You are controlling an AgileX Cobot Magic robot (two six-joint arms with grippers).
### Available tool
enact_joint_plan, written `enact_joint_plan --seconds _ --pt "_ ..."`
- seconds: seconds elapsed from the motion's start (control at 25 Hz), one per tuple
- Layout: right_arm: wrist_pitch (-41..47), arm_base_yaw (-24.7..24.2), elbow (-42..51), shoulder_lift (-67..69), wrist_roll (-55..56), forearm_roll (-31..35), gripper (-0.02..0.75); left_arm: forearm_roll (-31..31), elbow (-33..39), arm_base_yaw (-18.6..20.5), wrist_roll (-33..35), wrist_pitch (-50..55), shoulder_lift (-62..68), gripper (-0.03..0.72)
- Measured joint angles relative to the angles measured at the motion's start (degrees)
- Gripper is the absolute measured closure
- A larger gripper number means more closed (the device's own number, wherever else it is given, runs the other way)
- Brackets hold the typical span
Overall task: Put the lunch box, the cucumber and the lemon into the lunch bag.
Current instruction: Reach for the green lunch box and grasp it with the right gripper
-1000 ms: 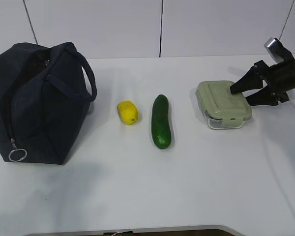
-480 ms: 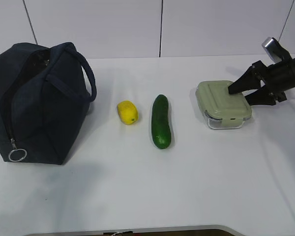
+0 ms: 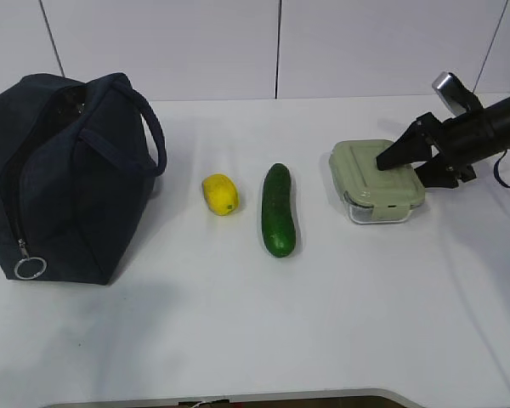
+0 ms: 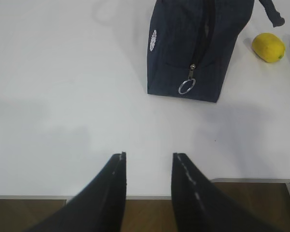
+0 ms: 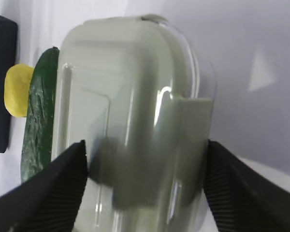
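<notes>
Right wrist view is showing the lunch box (image 5: 135, 121) filling the space between my right pincer's (image 5: 145, 186) two fingers (image 5: 53, 188), which are open at its lid, so I am not grasping it. Past it, the cucumber (image 5: 38, 116) and a sliver of the lemon (image 5: 17, 89) are peeking out.

Exterior view is giving the wider layout: the lunch box (image 3: 376, 180), sage-green lid on, is sitting on the white counter (image 3: 255, 331) at the right, my right pincer (image 3: 404, 166) reaching in from that side. The cucumber (image 3: 278, 210) and lemon (image 3: 220, 194) are lying apart in the middle, and the navy lunch bag (image 3: 64, 174) is standing far left, with bare counter in front.

Left wrist view is showing my left pincer (image 4: 147, 191) hanging released over the counter's front edge, facing the bag's ring pull (image 4: 185, 87).
</notes>
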Motion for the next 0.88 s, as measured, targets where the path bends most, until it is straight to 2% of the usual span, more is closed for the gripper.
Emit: enact_joint_plan --seconds 0.36,0.88 --pt "0.00 1.05 -0.08 0.09 -1.35 0.27 0.169 0.00 0.00 0.00 0.00 0.00 0.00 0.463" --pt "0.00 1.05 -0.08 0.09 -1.65 0.96 0.245 0.00 0.00 0.00 0.00 0.00 0.00 0.463"
